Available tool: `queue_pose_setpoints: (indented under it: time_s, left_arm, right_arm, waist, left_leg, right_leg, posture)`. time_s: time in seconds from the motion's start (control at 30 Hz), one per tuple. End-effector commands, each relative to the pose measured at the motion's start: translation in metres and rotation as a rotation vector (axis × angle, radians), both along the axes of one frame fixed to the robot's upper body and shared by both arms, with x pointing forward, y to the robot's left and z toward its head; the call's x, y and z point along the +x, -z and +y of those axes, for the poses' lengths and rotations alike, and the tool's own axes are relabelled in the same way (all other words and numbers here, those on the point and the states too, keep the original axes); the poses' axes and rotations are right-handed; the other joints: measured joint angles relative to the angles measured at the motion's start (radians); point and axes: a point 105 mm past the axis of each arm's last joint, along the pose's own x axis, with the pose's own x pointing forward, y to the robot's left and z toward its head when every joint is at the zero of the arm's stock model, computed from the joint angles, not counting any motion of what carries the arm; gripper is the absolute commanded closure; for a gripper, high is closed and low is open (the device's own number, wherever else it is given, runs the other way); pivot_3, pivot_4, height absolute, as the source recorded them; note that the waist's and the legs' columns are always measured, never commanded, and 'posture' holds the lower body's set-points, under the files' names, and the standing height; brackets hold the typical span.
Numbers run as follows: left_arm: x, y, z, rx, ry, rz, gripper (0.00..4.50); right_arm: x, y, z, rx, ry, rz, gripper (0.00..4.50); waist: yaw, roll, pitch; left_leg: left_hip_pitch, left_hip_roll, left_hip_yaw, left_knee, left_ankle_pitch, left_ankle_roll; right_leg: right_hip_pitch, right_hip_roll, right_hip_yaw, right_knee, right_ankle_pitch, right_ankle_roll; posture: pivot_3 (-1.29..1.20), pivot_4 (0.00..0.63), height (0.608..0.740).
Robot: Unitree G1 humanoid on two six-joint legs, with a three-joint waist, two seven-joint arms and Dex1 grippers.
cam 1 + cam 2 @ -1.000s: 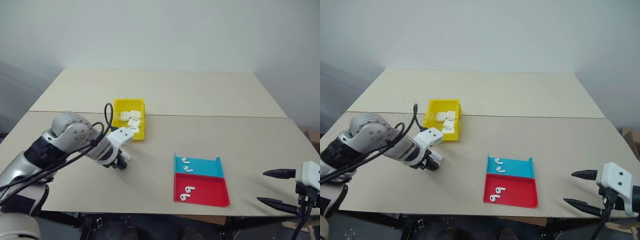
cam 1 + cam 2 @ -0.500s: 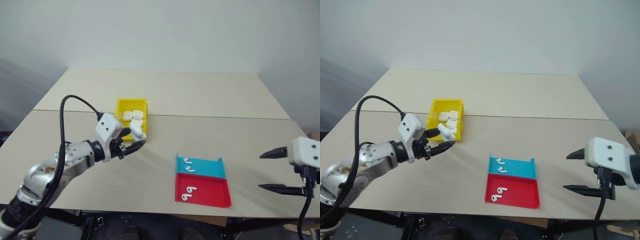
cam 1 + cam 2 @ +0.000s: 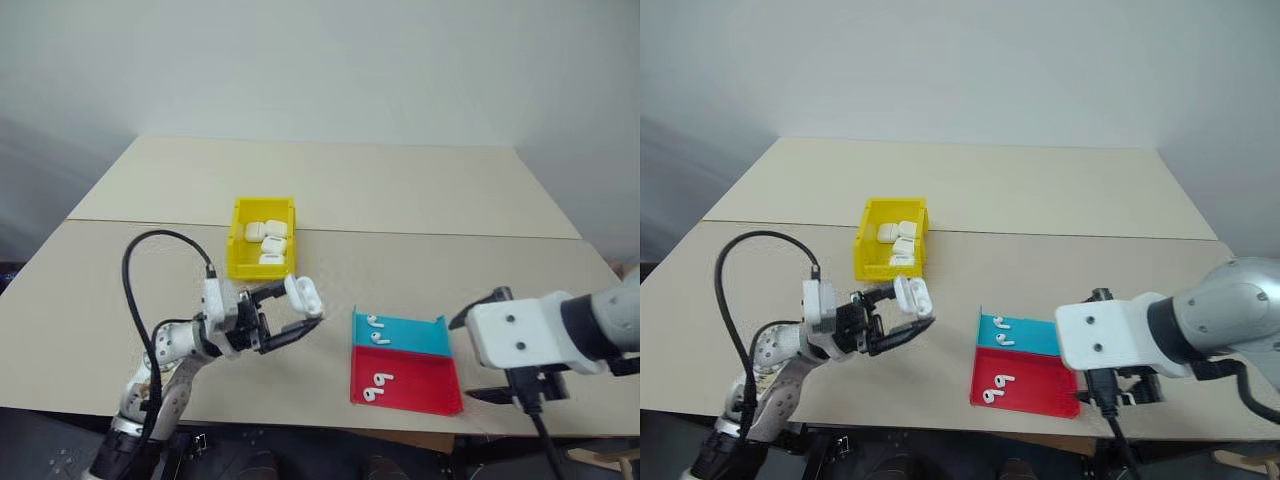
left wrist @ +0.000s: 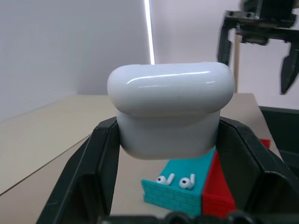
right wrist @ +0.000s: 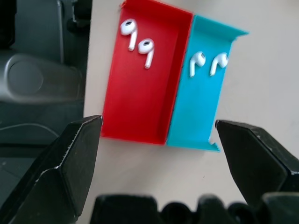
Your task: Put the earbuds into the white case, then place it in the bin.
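The left gripper (image 3: 290,318) is clamped on the white case (image 3: 303,296), lifted above bare table (image 3: 400,190), the yellow bin (image 3: 240,262) just behind. The right gripper (image 5: 159,154), jaws wide apart, hangs over the red tray (image 5: 140,107) and blue tray (image 5: 201,107); two earbuds (image 5: 138,42) lie in each.

Earbuds (image 5: 138,41) in trays (image 5: 140,93), bin (image 3: 240,262) behind

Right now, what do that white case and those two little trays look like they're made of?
The white case looks like glossy hard plastic, with a bright highlight along its lid. The blue tray and red tray look like matte plastic, possibly printed; the blue wall shows a fine bumpy texture.
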Motion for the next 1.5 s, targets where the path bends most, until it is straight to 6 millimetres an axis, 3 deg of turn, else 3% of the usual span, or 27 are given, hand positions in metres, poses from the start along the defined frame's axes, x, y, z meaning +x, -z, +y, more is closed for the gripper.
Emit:
queue_pose_setpoints:
  time_s: [0.03,0.2,0.3,0.4,0.97,1.5]
  left_arm:
    - [-0.007,0.001,0.000,-0.003,0.061,-0.050,1.71]
    - [-0.012,0.007,0.005,-0.001,0.110,-0.041,1.71]
    - [-0.016,0.008,0.007,-0.007,0.137,-0.058,1.71]
    - [-0.018,0.006,0.007,-0.007,0.141,-0.065,1.71]
    - [-0.019,0.009,0.020,0.050,0.064,-0.057,1.71]
    - [-0.019,0.011,0.021,0.080,0.021,-0.037,1.71]
  right_arm:
    - [0.002,0.012,0.007,-0.004,-0.001,0.022,0.00]
    - [0.012,0.030,0.025,-0.011,-0.016,0.056,0.00]
    - [0.017,0.041,0.036,-0.040,-0.037,0.064,0.60]
    - [0.025,0.046,0.044,-0.067,-0.040,0.045,1.57]
    - [0.035,0.078,0.072,-0.172,-0.131,0.018,1.57]
    - [0.040,0.087,0.082,-0.156,-0.131,0.007,1.57]
  waist:
    - [-0.002,0.000,0.000]
    - [-0.017,0.000,0.000]
    - [-0.022,0.000,0.000]
    - [-0.020,0.000,0.000]
    - [-0.021,0.001,0.000]
    - [-0.021,0.001,0.000]
  left_leg:
    - [0.000,0.000,0.000,0.000,0.000,0.000]
    - [-0.001,0.000,0.000,0.000,0.000,0.000]
    - [-0.001,0.001,-0.001,0.000,0.000,0.000]
    - [-0.001,0.001,-0.001,0.000,0.000,0.000]
    - [-0.001,0.001,-0.001,0.000,0.000,0.000]
    - [-0.001,0.001,-0.001,0.000,0.000,0.000]
  right_leg:
    - [0.000,0.000,0.000,0.000,0.000,0.000]
    - [-0.001,0.000,0.000,0.001,0.000,0.000]
    - [-0.002,0.001,0.000,0.001,0.000,0.000]
    - [-0.002,0.001,-0.001,0.002,0.000,0.000]
    - [-0.003,0.001,-0.001,0.002,0.000,0.000]
    - [-0.003,0.001,-0.001,0.002,0.000,0.000]
  posture:
    - [0.00,0.150,0.740]
    - [0.00,0.150,0.740]
    - [0.00,0.150,0.740]
    - [0.00,0.150,0.740]
    - [0.00,0.150,0.740]
    - [0.00,0.150,0.740]
